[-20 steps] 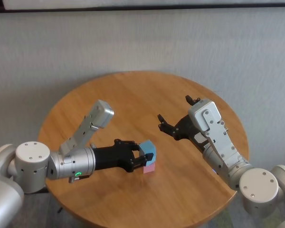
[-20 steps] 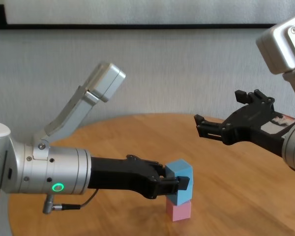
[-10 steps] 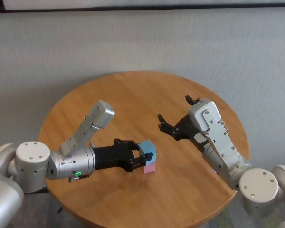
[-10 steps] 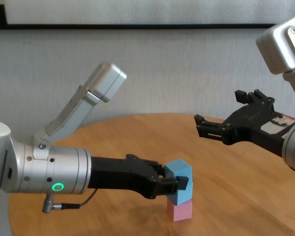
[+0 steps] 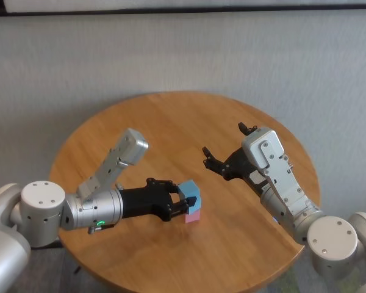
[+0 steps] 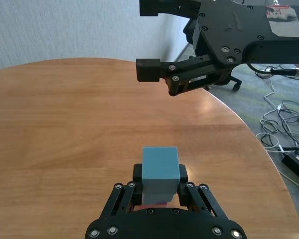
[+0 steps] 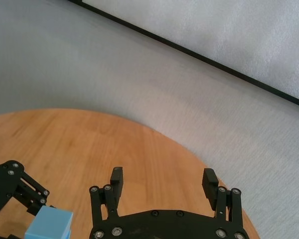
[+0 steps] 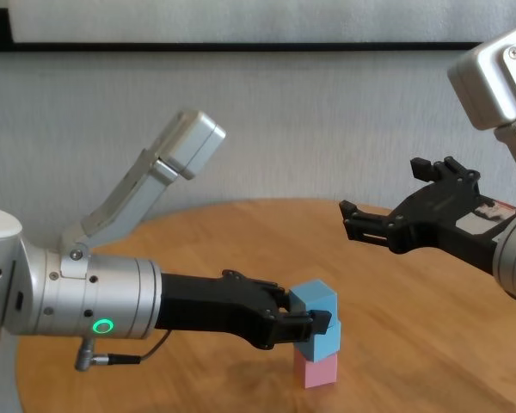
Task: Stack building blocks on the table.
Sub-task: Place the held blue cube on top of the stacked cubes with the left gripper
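Note:
On the round wooden table (image 5: 171, 122) stands a small stack with a pale pink block (image 5: 194, 217) (image 8: 320, 372) at the bottom. My left gripper (image 5: 184, 202) (image 8: 320, 320) (image 6: 159, 175) reaches in level from the left and is shut on the top light blue block (image 5: 192, 194) (image 6: 159, 169). Below its finger, more light blue (image 8: 322, 342) shows between the held block and the pink one; it looks like a second blue block. My right gripper (image 5: 224, 139) (image 8: 381, 185) (image 7: 163, 173) hovers open and empty above the table, to the right of and beyond the stack.
My left elbow link (image 5: 125, 152) rises over the table's left half. The table's rim (image 6: 249, 134) curves far behind the stack in the left wrist view, with cables on the floor (image 6: 289, 144) beyond it.
My left arm's elbow link has shifted slightly up and to the right. The left gripper stays shut on the blue block at the stack. The right arm has not moved.

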Robot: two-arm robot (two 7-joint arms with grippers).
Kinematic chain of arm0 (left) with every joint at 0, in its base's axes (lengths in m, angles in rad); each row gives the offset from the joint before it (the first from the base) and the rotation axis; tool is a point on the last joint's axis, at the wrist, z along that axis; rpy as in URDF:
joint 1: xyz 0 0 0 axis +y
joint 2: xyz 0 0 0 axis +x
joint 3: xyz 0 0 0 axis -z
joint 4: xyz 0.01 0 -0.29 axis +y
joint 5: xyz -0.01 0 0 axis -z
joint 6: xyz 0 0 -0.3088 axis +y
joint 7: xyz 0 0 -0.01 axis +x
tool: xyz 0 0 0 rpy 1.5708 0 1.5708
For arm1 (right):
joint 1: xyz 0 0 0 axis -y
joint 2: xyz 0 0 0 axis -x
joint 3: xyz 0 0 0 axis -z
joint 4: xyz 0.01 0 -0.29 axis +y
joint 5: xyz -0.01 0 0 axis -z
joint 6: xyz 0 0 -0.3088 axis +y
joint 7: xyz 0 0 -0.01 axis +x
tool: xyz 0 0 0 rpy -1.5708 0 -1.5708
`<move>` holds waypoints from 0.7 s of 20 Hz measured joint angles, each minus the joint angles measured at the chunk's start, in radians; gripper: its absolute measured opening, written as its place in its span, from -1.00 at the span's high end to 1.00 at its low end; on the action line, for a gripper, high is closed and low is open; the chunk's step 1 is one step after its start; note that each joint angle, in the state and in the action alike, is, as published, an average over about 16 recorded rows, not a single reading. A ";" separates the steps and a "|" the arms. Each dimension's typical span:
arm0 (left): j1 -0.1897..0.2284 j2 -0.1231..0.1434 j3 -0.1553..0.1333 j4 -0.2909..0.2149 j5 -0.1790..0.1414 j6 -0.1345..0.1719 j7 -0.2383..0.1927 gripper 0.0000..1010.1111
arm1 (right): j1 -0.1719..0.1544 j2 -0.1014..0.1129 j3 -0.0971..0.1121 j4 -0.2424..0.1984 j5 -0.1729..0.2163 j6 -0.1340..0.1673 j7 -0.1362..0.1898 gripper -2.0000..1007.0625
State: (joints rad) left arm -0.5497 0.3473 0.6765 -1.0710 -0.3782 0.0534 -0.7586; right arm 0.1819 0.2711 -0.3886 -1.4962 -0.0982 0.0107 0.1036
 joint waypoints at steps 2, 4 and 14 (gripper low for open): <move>-0.002 0.002 0.004 -0.002 0.003 0.002 -0.001 0.20 | 0.000 0.000 0.000 0.000 0.000 0.000 0.000 -1.00; -0.004 0.003 0.008 -0.003 0.007 0.004 -0.002 0.20 | 0.000 0.000 0.000 0.000 0.000 0.000 0.000 -1.00; -0.008 0.007 0.016 -0.006 0.016 0.010 -0.006 0.14 | 0.000 0.000 0.000 0.000 0.000 0.000 0.000 -1.00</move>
State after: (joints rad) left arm -0.5574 0.3541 0.6923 -1.0772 -0.3626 0.0633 -0.7651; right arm 0.1819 0.2711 -0.3886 -1.4962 -0.0982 0.0107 0.1036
